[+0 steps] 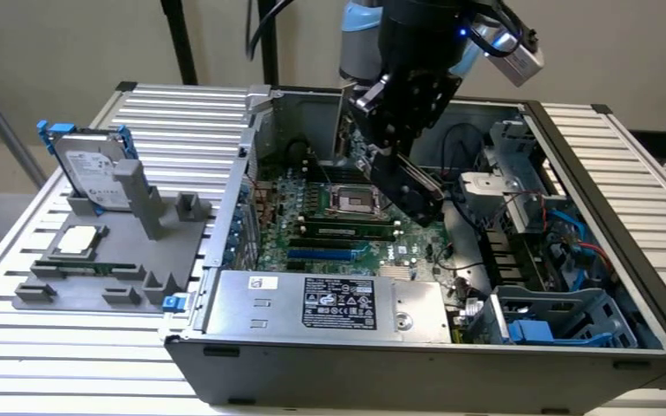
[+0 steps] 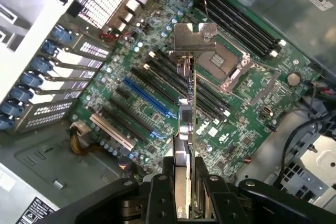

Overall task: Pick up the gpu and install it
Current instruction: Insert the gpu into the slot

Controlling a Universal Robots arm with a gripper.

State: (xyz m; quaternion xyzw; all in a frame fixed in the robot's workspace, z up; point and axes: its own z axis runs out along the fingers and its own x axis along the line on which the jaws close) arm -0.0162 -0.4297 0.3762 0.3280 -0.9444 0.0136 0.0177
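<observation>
One gpu (image 2: 187,124), a thin flat card of green circuit board seen edge-on with a silver metal bracket (image 2: 194,38) at its far end, is hanging inside the open dark-grey computer case (image 1: 345,373), above the green motherboard (image 2: 252,87). The card is not seated in any slot; it is standing over the row of long black slots beside the blue expansion slot (image 2: 147,98). The black fingers (image 2: 160,192) of the robot's gripper (image 2: 188,182) are clamping the card at the end opposite the bracket, one on each face. This grip is probably leaving the bracket end and the connector edge free for lining up with a slot. In the exterior view the arm is reaching down into the case with the card tilted towards the board. Outside the case, on the slatted metal bench (image 1: 183,121), a grey moulded holder (image 1: 90,277) is carrying a silver hard drive with blue rails (image 1: 88,169) and a small square silver processor chip (image 1: 79,240), well apart from the work.
</observation>
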